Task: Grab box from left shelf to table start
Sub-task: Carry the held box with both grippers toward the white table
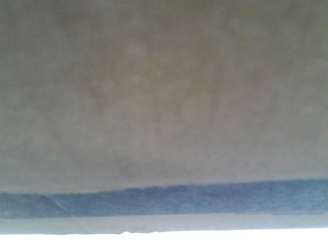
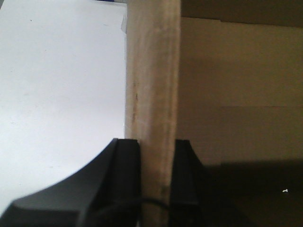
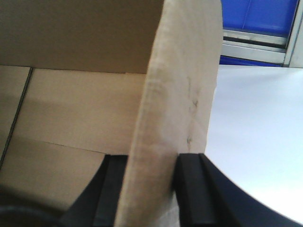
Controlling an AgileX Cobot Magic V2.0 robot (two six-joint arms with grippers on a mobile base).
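Front cam is filled by the box [image 1: 164, 102]: blurred brown cardboard, a blue-grey band [image 1: 164, 201] low across it and a white strip along the bottom. Nothing else is readable there.

Left wrist: left gripper [image 2: 156, 146] is clamped on the box's upright side wall [image 2: 154, 71]. One black finger [image 2: 127, 179] is on the outer face, the other on the inner face, and both touch the cardboard. The white table [image 2: 61, 94] lies just beside the outer face. The box interior is on the other side, in shadow.

Right wrist: right gripper [image 3: 149, 163] is clamped the same way on the opposite wall [image 3: 184, 94], with a finger [image 3: 189, 189] pressed against each face. Here the inside of the box is on one side, its floor seam visible, and the table [image 3: 255, 132] is on the other.

At the table's far edge I see a silvery shelf rail [image 3: 253, 42] with a blue bin [image 3: 260, 14] above it. The box reaches about to that edge, with hardly any tabletop between them.

I can't tell whether the box bottom is touching the table or held just above it. No view shows the underside.
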